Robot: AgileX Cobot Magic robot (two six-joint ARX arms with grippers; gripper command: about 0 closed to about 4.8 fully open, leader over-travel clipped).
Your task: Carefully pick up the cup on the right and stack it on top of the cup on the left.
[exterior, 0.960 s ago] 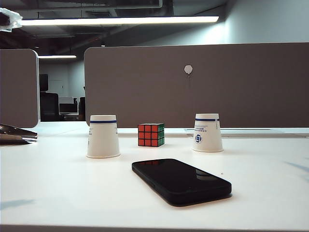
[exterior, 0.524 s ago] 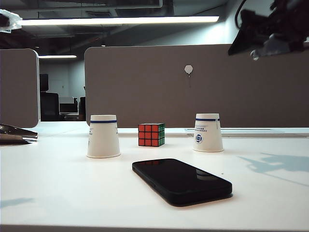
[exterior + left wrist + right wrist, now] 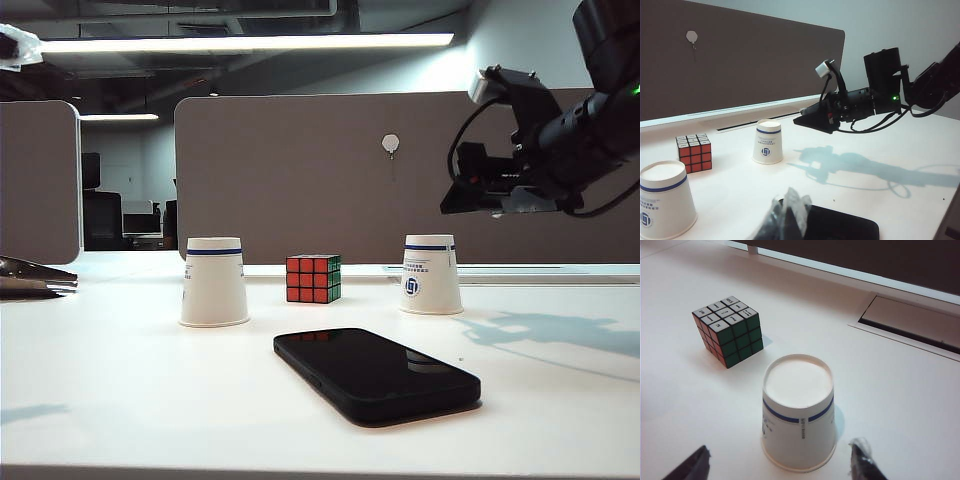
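Note:
Two white paper cups with a blue band stand upside down on the white table. The left cup [image 3: 213,282] is left of a Rubik's cube, the right cup [image 3: 430,274] is right of it. My right gripper [image 3: 458,204] hangs in the air above and just right of the right cup. In the right wrist view this gripper [image 3: 777,469] is open, its two dark fingertips wide apart on either side of the right cup [image 3: 798,415] without touching it. My left gripper [image 3: 786,214], wrapped in clear film, is shut and empty, high over the table's near side.
A Rubik's cube [image 3: 313,278] sits between the cups. A black phone [image 3: 375,373] lies flat in front of them. A brown partition [image 3: 300,170] closes the back of the table. A dark shiny object [image 3: 35,278] rests at the far left edge.
My right arm has come into view from the upper right and dropped toward the right cup. Cups, cube and phone have not moved.

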